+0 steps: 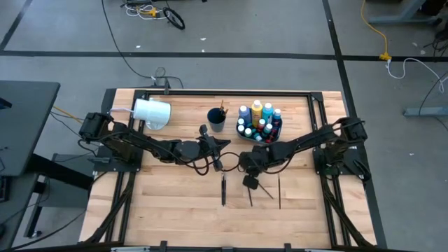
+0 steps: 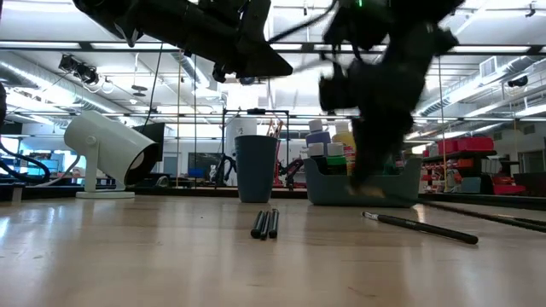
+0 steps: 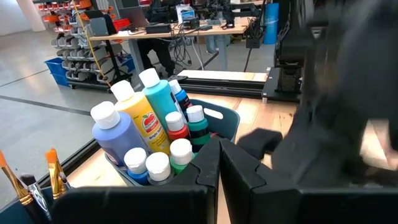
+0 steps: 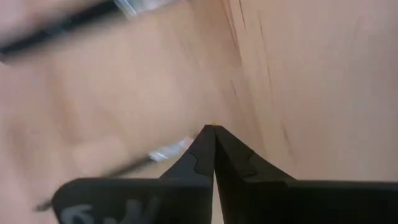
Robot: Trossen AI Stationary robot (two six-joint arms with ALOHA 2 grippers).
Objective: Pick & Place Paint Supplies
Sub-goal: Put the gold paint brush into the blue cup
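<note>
A grey-blue tray (image 1: 274, 133) at the table's far middle holds several white-capped paint bottles (image 1: 259, 119); they also show in the left wrist view (image 3: 146, 134). A dark cup (image 1: 216, 120) beside the tray holds orange-handled brushes (image 3: 53, 165). Dark brushes lie flat on the table: a close bundle (image 1: 223, 189) (image 2: 264, 223) and others (image 1: 264, 187) (image 1: 279, 190). My left gripper (image 1: 218, 145) (image 3: 219, 144) is shut and empty, above the table near the cup. My right gripper (image 1: 248, 180) (image 4: 213, 129) is shut, pointing down close over the table among the brushes. My right gripper's shut fingertips (image 4: 205, 140) stand just beside the silver ferrule of a brush. I cannot tell whether they touch it.
A large white cylinder (image 1: 151, 112) lies on its stand at the far left. Black frame rails (image 1: 329, 126) run along the table's sides. Bare wood (image 1: 175, 203) lies toward the near edge.
</note>
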